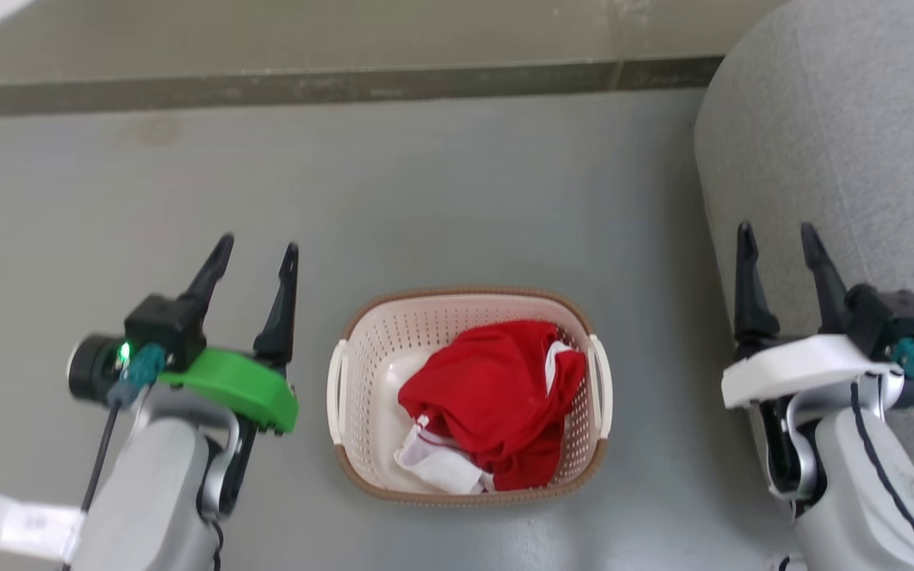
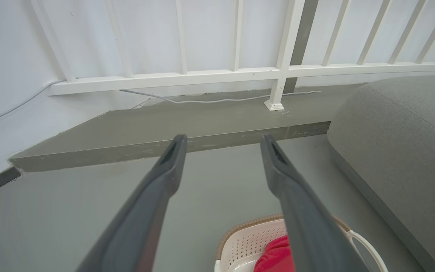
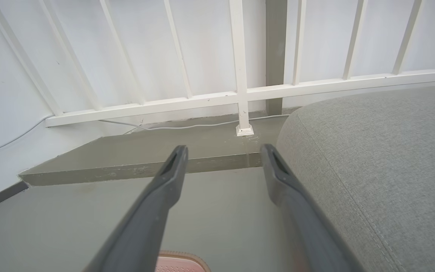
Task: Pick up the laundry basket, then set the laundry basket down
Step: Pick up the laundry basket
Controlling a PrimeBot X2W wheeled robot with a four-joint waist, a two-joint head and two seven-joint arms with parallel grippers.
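**Cream laundry basket (image 1: 393, 349) flanked, not yet gripped**

It sits on the floor (image 1: 457, 198). Our left hand (image 1: 259, 243) and right hand (image 1: 776, 230) hover parted and empty, one at each side, likely so each can reach one of the side handles (image 1: 336, 388).

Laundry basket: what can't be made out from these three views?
Head view: laundry basket floor beneath the red garment; white cloth partly tucked under it.
Left wrist view: most of the basket, cut by the bottom edge and crossed by a finger of the left end effector.
Right wrist view: basket cut by the bottom edge, rim strip showing.
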